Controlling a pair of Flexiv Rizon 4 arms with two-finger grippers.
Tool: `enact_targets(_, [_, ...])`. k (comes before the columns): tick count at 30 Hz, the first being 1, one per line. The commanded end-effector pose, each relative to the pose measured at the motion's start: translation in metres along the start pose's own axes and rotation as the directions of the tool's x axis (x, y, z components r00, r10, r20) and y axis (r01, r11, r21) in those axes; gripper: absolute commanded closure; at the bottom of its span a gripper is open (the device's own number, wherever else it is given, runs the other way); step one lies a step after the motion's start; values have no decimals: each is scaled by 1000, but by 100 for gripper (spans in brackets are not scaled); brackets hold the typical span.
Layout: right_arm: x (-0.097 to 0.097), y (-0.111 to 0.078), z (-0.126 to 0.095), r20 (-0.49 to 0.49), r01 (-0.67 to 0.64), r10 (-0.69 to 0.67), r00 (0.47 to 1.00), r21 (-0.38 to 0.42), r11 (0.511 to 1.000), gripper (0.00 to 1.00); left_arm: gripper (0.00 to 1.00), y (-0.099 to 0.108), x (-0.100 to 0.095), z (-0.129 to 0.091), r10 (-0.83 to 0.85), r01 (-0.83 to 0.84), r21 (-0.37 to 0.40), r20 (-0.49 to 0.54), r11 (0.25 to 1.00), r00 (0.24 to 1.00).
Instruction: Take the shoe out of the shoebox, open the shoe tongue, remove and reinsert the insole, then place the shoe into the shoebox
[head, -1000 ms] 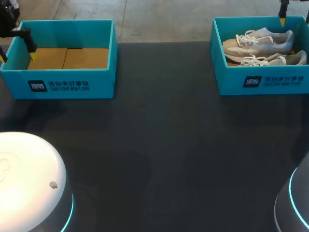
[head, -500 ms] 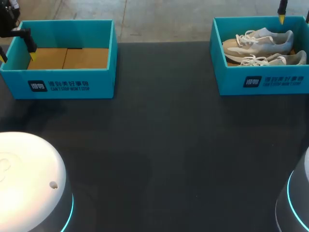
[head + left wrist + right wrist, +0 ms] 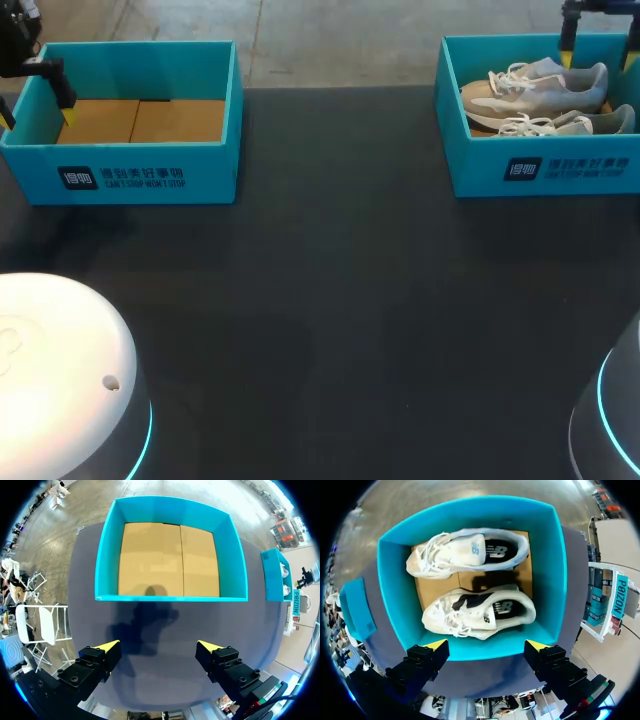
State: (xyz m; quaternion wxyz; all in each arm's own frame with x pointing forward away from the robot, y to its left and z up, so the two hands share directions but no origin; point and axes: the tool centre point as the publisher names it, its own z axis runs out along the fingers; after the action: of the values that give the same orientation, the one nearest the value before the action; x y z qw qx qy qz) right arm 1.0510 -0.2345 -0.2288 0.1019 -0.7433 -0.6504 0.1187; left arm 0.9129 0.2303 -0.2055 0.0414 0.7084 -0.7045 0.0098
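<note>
Two pale grey-and-white lace-up trainers (image 3: pixel 545 82) (image 3: pixel 565 124), lying side by side in open teal cardboard shoebox (image 3: pixel 545 170), upper right of head view. Long axes left to right across the frame, laces toward the left, heels toward the right. Arrangement consistent with either an early or a late stage of the task.

Right gripper (image 3: pixel 597 45), black with yellow tips, above the box's far edge, over the heel end of the farther trainer; fingers spread wide, nothing between them. In right wrist view, gripper (image 3: pixel 486 645) just short of the box's near wall, both trainers ahead, long axes crosswise to the finger line. Nearer arm: right, by far.

Second teal shoebox (image 3: pixel 130 165), upper left, bare brown cardboard floor. Left gripper (image 3: pixel 159 644) spread, empty, short of that box; well apart from the trainers.

Black tabletop (image 3: pixel 330 330) under everything.
</note>
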Motion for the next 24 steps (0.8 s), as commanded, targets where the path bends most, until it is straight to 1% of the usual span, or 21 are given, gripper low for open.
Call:
enact_targets(1, [3,-37,7,-9,-10,8,1000,-312,950,0,0,0,0,0,0,0,0,2,1000,1000])
enact_targets(10, [7,-52,14,-15,-27,24,1000,-323,946,0,0,0,0,0,0,0,0,2,1000,1000])
enact_targets(14, [10,-57,18,0,-22,24,1000,-355,935,0,0,0,0,0,0,0,0,2,1000,1000])
enact_targets(18, [10,-59,21,2,-30,34,999,-389,921,0,0,0,0,0,0,0,0,2,1000,1000])
enact_targets(24, [8,-59,22,-8,-48,49,999,-392,919,0,0,0,0,0,0,0,0,2,1000,1000])
